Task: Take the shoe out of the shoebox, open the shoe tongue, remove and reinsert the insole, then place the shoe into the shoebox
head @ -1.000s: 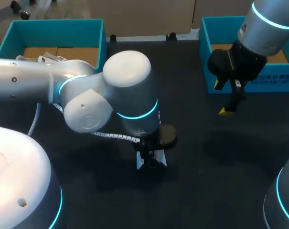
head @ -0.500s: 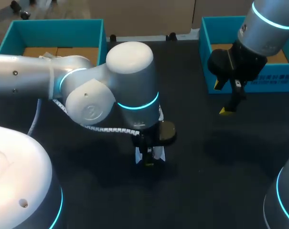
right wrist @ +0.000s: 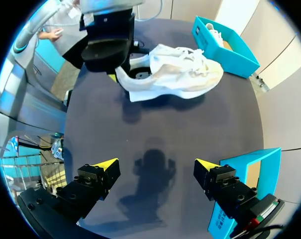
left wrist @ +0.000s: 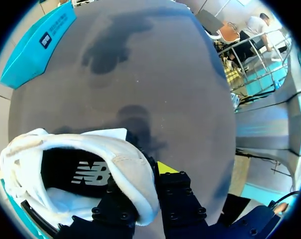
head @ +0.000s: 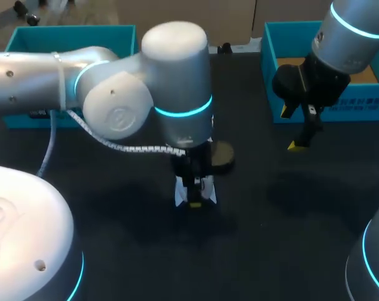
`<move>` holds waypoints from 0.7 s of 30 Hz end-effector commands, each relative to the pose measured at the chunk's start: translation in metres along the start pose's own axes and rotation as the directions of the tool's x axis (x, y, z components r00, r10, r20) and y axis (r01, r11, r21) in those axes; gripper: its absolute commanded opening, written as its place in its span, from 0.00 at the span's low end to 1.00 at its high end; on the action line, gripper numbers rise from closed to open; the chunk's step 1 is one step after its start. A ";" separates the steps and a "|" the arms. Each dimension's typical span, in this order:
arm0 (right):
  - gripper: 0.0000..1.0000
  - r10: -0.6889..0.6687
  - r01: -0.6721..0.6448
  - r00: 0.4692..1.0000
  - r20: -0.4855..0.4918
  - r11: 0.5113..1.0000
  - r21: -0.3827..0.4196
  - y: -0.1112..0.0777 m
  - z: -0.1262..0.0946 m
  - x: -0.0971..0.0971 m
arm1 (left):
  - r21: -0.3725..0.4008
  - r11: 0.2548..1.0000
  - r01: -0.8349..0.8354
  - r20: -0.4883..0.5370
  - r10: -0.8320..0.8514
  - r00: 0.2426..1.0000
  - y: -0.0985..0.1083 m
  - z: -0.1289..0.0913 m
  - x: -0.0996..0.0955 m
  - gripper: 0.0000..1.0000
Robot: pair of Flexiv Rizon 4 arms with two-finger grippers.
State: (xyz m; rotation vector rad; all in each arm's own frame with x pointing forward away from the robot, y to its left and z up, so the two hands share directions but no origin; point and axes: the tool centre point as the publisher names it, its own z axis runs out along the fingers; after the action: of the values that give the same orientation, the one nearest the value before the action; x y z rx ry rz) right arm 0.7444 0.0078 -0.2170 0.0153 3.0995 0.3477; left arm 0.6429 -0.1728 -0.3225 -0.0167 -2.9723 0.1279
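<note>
The shoe (right wrist: 180,74) hung above the dark worktop (head: 258,251), well apart from the right-side shoebox (head: 272,75) and towards the left arm's side of it. The left gripper (left wrist: 143,179) was clamped on the heel collar, one finger inside the opening and one outside. The dark insole (left wrist: 75,174) sat in place inside. The right gripper (right wrist: 155,164) hung just in front of that shoebox's near wall, its fingers spread wide and holding nothing. A second shoebox (head: 26,37) stood further off, beyond the shoe.

The likely trouble was the grip itself. A pinch on a soft padded collar gives little hold against twisting, so the shoe could swing about the fingers or slide free if the toe caught the worktop. The tongue and insole work probably needed the right arm to come across from the shoebox. The left arm's bulk stood directly over the shoe, so a careless approach could strike it. A hard pull on the insole might also drag the whole shoe out of the pinch.
</note>
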 end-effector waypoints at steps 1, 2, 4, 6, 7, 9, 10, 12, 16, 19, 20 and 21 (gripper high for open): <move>1.00 0.000 0.000 1.000 -0.001 1.000 0.001 0.000 0.001 -0.001 | -0.011 1.000 0.001 -0.001 -0.001 1.000 0.002 -0.029 0.003 0.00; 1.00 0.000 0.000 1.000 -0.001 1.000 0.001 0.000 0.001 -0.001 | -0.006 1.000 -0.002 -0.009 0.002 1.000 0.002 -0.033 0.004 0.00; 1.00 0.000 0.000 1.000 -0.001 1.000 0.001 0.000 0.001 -0.001 | 0.009 1.000 -0.004 -0.025 0.004 1.000 0.003 -0.041 0.005 0.00; 1.00 0.000 0.000 1.000 -0.001 1.000 0.001 0.000 0.001 -0.001 | 0.024 1.000 0.003 -0.042 -0.002 0.999 0.005 -0.049 0.005 0.00; 1.00 0.000 0.000 1.000 -0.001 1.000 0.001 0.000 0.001 -0.001 | 0.035 0.999 0.006 -0.052 -0.004 0.999 0.006 -0.053 0.005 0.00; 1.00 0.000 0.000 1.000 -0.001 1.000 0.001 0.000 0.001 -0.001 | 0.025 1.000 -0.001 -0.048 0.003 0.999 0.007 -0.059 0.004 0.00; 1.00 0.000 0.000 1.000 -0.001 1.000 0.001 0.000 0.001 -0.001 | 0.026 1.000 0.007 -0.052 -0.005 0.999 0.008 -0.062 0.002 0.00; 1.00 0.000 0.000 1.000 -0.001 1.000 0.001 0.000 0.001 -0.001 | 0.027 1.000 0.012 -0.063 -0.010 0.998 0.010 -0.068 -0.001 0.00; 1.00 0.000 0.000 1.000 -0.001 1.000 0.001 0.000 0.001 -0.001 | 0.036 0.999 0.016 -0.101 -0.012 0.995 0.015 -0.083 -0.005 0.00; 1.00 0.000 0.000 1.000 -0.001 1.000 0.001 0.000 0.001 -0.001 | 0.033 0.999 0.013 -0.110 -0.009 0.994 0.018 -0.095 -0.006 0.00; 1.00 0.000 0.000 1.000 -0.001 1.000 0.001 0.000 0.001 -0.001 | 0.032 0.999 0.012 -0.115 -0.008 0.993 0.019 -0.098 -0.007 0.00; 1.00 0.000 0.000 1.000 -0.001 1.000 0.001 0.000 0.001 -0.001 | 0.030 0.999 0.011 -0.118 -0.008 0.993 0.020 -0.102 -0.007 0.00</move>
State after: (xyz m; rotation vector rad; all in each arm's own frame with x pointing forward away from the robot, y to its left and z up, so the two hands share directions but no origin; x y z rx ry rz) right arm 0.7444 0.0079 -0.2170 0.0152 3.0996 0.3477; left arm 0.6640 -0.1511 -0.2396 -0.0038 -2.8515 0.1667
